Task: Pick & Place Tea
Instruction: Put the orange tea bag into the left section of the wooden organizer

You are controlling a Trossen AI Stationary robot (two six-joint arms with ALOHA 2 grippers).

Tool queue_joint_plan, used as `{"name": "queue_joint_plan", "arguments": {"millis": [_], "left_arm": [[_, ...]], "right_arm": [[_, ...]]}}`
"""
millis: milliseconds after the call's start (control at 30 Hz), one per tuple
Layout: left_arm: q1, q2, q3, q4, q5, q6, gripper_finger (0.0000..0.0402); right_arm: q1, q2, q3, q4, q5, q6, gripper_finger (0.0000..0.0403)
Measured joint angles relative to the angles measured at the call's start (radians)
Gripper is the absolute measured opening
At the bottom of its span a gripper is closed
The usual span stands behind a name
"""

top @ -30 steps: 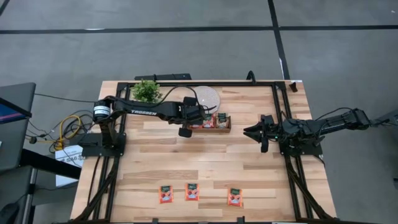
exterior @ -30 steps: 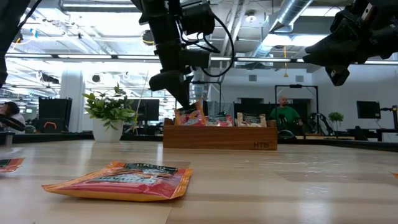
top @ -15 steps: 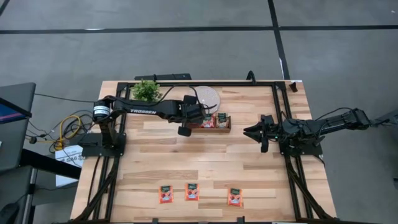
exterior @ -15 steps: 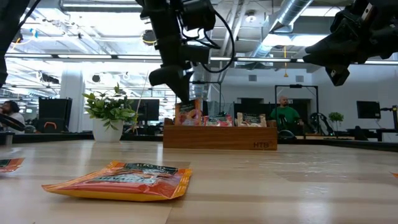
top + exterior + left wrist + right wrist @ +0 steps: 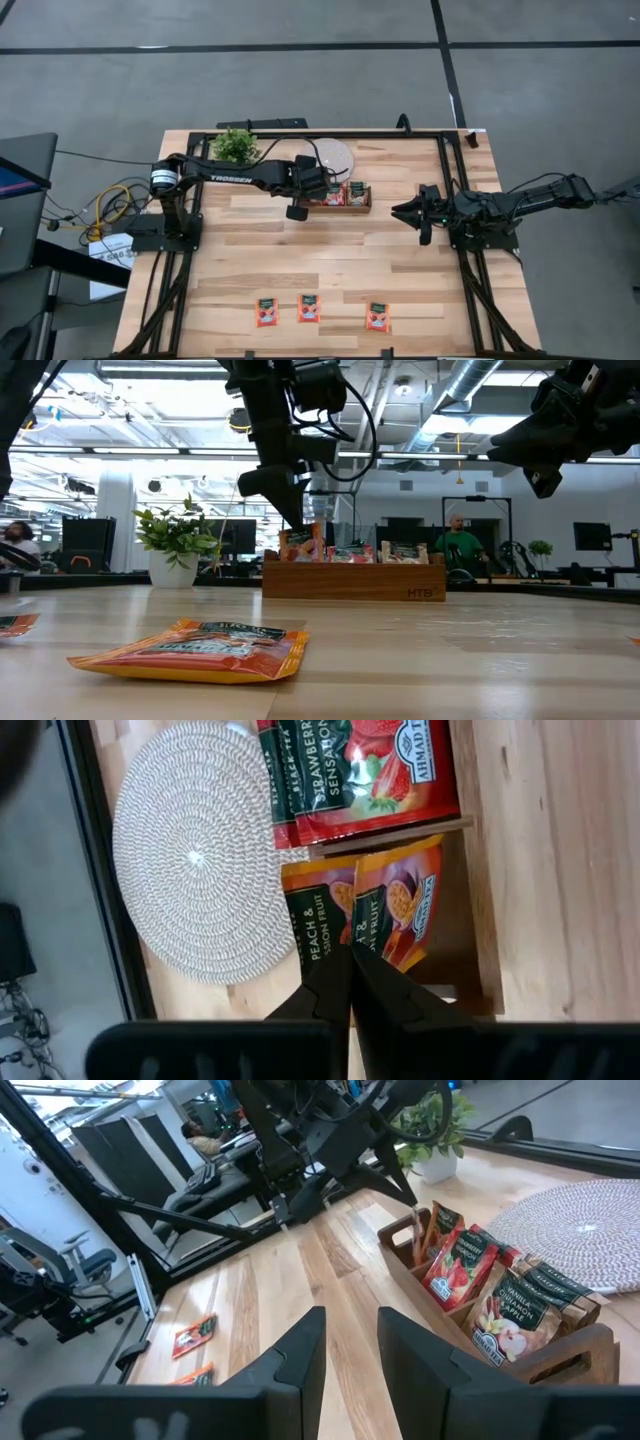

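A brown wooden tray [image 5: 358,203] at the table's far middle holds upright tea sachets: orange ones [image 5: 395,910] in its left compartment, red ones [image 5: 350,770] in the one beside it. My left gripper [image 5: 348,955] slants down over the left compartment, shut on an orange sachet [image 5: 300,544]. Three more tea sachets [image 5: 309,308] lie flat near the table's front edge. My right gripper [image 5: 400,211] hangs open above the table's right side, holding nothing. My left gripper pinches the upper edge of an orange sachet [image 5: 372,942] between its two fingertips. The fingers slant down from the table's left and near side. The sachet stands almost upright below the fingertips, its lower part inside the tray's left compartment among other orange sachets.
A round white woven disc [image 5: 332,157] lies just behind the tray, and a potted plant [image 5: 236,145] stands at the far left. Bare wood stretches between the tray and the front sachets. A black frame rail [image 5: 452,230] borders the table. People sit in the room behind.
The orange sachet under my left gripper leaned toward the left a second ago; it now stands more upright and a little lower in the tray's left compartment. The gripper stays shut on it. My right arm has kept still.
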Motion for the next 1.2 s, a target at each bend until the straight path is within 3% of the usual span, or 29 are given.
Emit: {"name": "queue_joint_plan", "arguments": {"millis": [667, 1067, 1200], "left_arm": [[0.021, 0.000, 0.000, 0.005, 0.008, -0.028, 0.0003], [0.023, 0.000, 0.000, 0.005, 0.018, -0.019, 0.0052], [0.023, 0.000, 0.017, -0.008, -0.036, -0.001, 0.0068]], "right_arm": [[0.000, 0.000, 0.000, 0.000, 0.000, 0.000, 0.0086], [0.000, 0.000, 0.000, 0.000, 0.000, 0.000, 0.0086], [0.000, 0.000, 0.000, 0.000, 0.000, 0.000, 0.0086]]}}
